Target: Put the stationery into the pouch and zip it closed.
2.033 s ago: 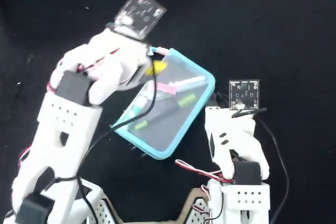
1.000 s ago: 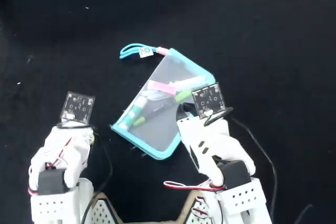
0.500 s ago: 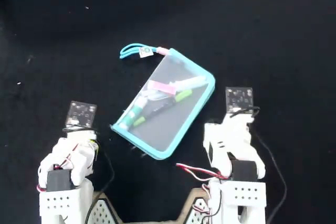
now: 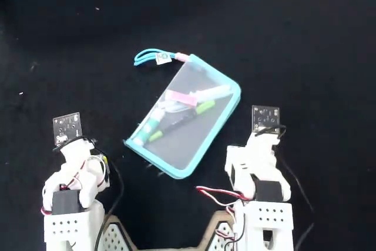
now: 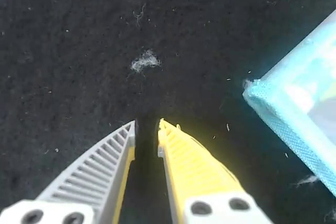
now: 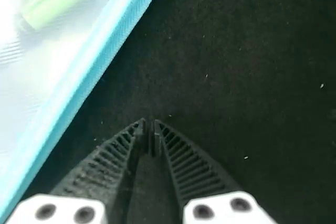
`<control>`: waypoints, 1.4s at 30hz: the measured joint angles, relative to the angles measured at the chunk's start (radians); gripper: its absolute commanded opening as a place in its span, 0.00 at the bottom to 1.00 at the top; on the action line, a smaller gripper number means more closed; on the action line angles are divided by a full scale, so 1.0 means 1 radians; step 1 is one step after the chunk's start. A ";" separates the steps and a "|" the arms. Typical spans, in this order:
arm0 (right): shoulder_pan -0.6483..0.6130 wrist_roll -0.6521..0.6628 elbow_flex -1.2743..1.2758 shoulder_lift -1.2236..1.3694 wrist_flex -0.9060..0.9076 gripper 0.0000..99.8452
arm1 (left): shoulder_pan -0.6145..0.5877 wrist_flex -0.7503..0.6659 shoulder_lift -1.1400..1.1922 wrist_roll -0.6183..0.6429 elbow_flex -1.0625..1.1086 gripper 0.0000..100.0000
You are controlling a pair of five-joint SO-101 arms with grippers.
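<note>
Two tools at the near side of the black tabletop (image 4: pixel 305 45), one at each side of the pouch (image 4: pixel 202 136), both apart from it. Left tool (image 5: pixel 147 124): almost closed, only a thin slit between the jaws, grips nothing. Right tool (image 6: pixel 148 124): closed, tips together, also grips nothing. Pouch: lies slanted in the middle of the tabletop, holds the stationery (image 4: pixel 176 113) behind its clear face, with the blue strap (image 4: pixel 147 57) at its far corner.

Pouch (image 4: pixel 194 133) flat on table (image 4: pixel 305 39), ahead and right of left gripper (image 5: pixel 147 124), ahead and left of right gripper (image 6: pixel 148 124), stationery (image 4: pixel 187 101) inside pouch, loop (image 4: pixel 147 57) at far corner
</note>
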 measured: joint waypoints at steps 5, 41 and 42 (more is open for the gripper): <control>0.000 0.000 0.000 0.000 0.000 0.01 | 0.000 0.000 0.000 0.000 0.000 0.08; 0.000 -0.002 0.003 -0.287 0.359 0.01 | -0.003 0.000 -0.006 0.000 0.000 0.08; 0.000 -0.002 0.003 -0.287 0.359 0.01 | -0.003 0.000 -0.006 0.000 0.000 0.08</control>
